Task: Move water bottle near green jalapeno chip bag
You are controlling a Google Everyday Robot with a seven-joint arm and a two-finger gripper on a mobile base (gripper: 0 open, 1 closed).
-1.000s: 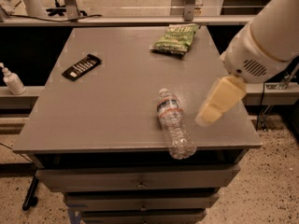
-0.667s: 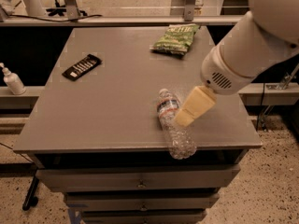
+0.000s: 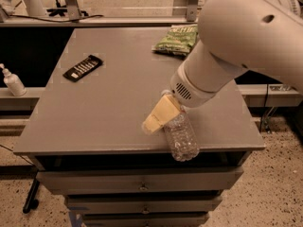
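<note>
- Clear ribbed plastic is showing at the near right of the grey table (image 3: 109, 112): the water bottle (image 3: 182, 138) is lying on its side there, with its base right at the near edge and its cap end pointing away, hidden under the gripper.
- The cream-coloured gripper (image 3: 158, 117) is sitting over the bottle's neck end, touching it or just above it. I cannot tell whether it is apart or clamped on the bottle, as the rounded wrist housing is covering that spot.
- The large white arm (image 3: 246, 37) is reaching in from the far right and is covering part of the table's right side.
- The green jalapeno chip bag (image 3: 177, 39) is lying flat at the far right of the table, well apart from the bottle, with its right part hidden behind the arm.
- A flat black packet (image 3: 83, 68) is lying on the far left of the table, and a small white pump bottle (image 3: 13, 82) is standing off the table on a low ledge at the left. Neither is taking part in the task.
- By my reading the task is only beginning. The approach to the bottle is looking about finished, but a secure hold is not showing.
- Lifting the bottle, carrying it toward the far side and setting it down beside the bag are all waiting to be done.
</note>
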